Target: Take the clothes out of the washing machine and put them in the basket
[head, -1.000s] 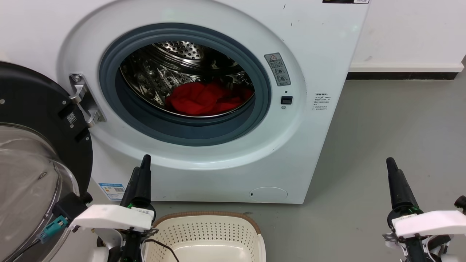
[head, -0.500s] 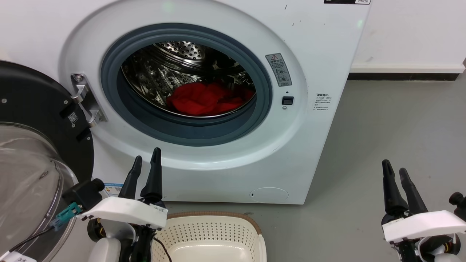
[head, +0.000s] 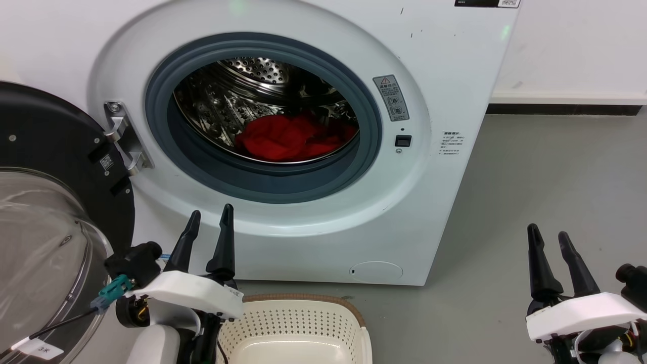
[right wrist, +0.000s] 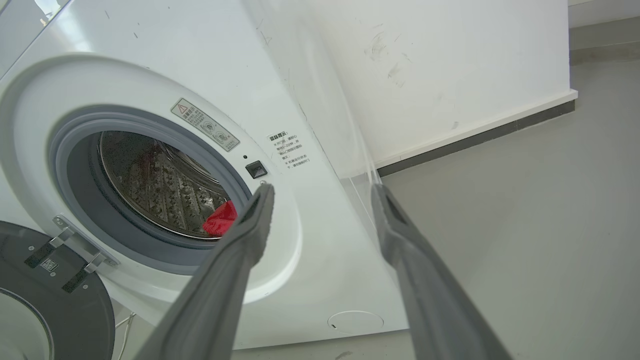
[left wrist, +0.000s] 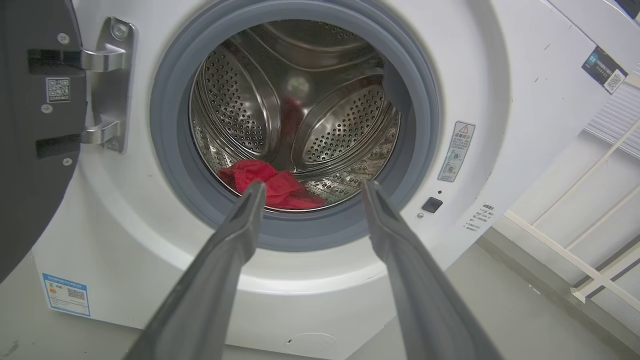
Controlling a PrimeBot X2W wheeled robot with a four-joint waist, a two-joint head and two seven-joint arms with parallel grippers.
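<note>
Left gripper [head: 212, 209]: two long black tapered fingers.
Left wrist shell [head: 187, 293]: white, angular, smooth.
Plug [head: 112, 292]: teal, on a thin black cable [head: 60, 324].
Tag [head: 38, 348]: white, marked "3".
Right gripper [head: 547, 230]: matching black fingers.
Right wrist shell [head: 581, 309]: white, beside a black knob [head: 629, 273].

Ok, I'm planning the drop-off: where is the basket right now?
In the head view the basket sits on the floor at bottom centre, in front of the washing machine, just right of the left gripper.

Head view looks down, wrist views nearer, sharing washing machine [head: 455, 76]
</note>
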